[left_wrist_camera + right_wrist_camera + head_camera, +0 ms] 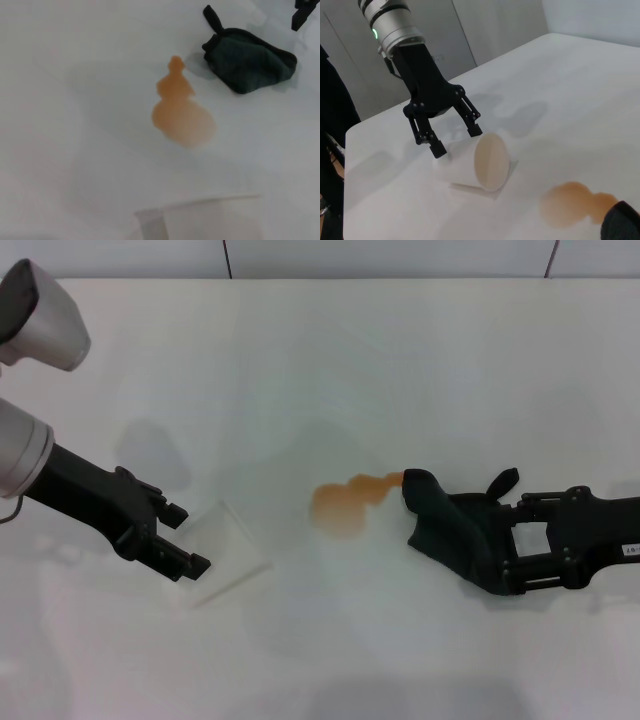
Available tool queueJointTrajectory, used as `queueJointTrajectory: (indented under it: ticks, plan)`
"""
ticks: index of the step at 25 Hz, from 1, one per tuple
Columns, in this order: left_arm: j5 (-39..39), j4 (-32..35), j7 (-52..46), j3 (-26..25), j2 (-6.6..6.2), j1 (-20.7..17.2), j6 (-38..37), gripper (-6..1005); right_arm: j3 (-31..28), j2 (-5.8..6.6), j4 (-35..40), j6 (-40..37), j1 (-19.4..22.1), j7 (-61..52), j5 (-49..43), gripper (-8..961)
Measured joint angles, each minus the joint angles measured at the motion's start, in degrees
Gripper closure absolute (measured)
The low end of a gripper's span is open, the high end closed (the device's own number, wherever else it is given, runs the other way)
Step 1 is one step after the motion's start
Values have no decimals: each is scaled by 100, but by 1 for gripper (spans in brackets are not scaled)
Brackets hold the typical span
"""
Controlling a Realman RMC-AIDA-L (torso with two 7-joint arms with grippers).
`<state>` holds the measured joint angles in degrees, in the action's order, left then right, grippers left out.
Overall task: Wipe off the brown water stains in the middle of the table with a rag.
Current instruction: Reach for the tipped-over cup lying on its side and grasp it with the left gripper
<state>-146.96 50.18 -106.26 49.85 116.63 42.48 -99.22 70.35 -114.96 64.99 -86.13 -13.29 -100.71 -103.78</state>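
Right tool [470,550] low on table [330,350], fingertips hidden inside dark rag [450,532], clamped on it; rag edge touches narrow tail of brown water stains [347,502] mid-table. Left tool [172,538] spread open, empty, straddling white cup [480,164] lying on its side, hard to make out.
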Motion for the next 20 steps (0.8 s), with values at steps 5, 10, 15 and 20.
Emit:
queueJointTrajectory:
  ticks: [5, 10, 15, 20]
  plan:
    - [-42, 0, 1, 30, -1, -1, 6, 139, 4, 0, -2, 0, 2, 0, -3, 175]
    - [-76, 0, -24, 33, -38, 63, -44, 140, 5, 0, -1, 0, 2, -2, -1, 175]
    - [-281, -5, -62, 33, -56, 194, -171, 140, 5, 0, -2, 0, 2, -19, -2, 175]
    - [-515, -3, -161, 19, -70, 367, -310, 140, 8, 0, -8, -3, 2, -28, 6, 176]
